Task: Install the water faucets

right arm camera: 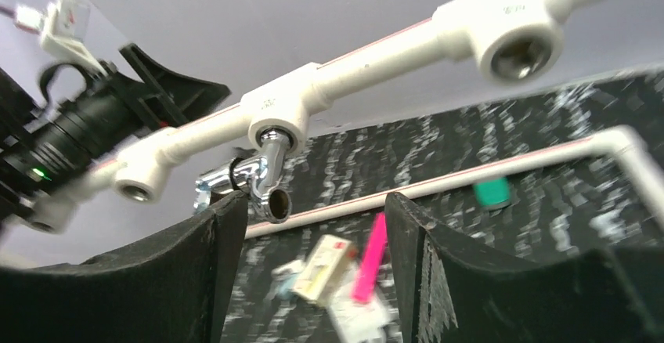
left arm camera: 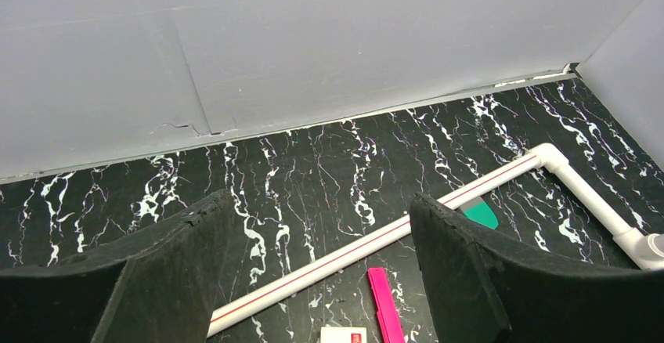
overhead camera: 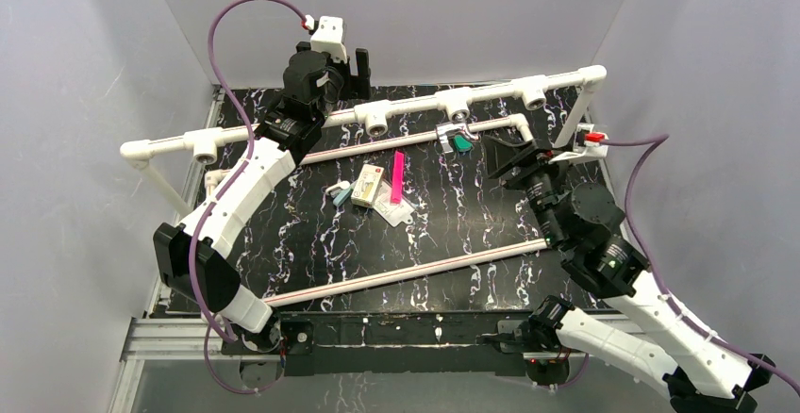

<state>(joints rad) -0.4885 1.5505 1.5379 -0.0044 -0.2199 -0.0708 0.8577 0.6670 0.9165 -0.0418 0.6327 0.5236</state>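
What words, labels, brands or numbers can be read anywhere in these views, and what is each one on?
No text can be read in any view.
On the white pipe tee: a small raised mark on its top, too blurred to read.
On the small box lying on the table: some print, with a red patch, too small to read.

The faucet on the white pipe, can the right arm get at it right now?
Probably yes: the right gripper stands open just in front of the faucet, with nothing between them.
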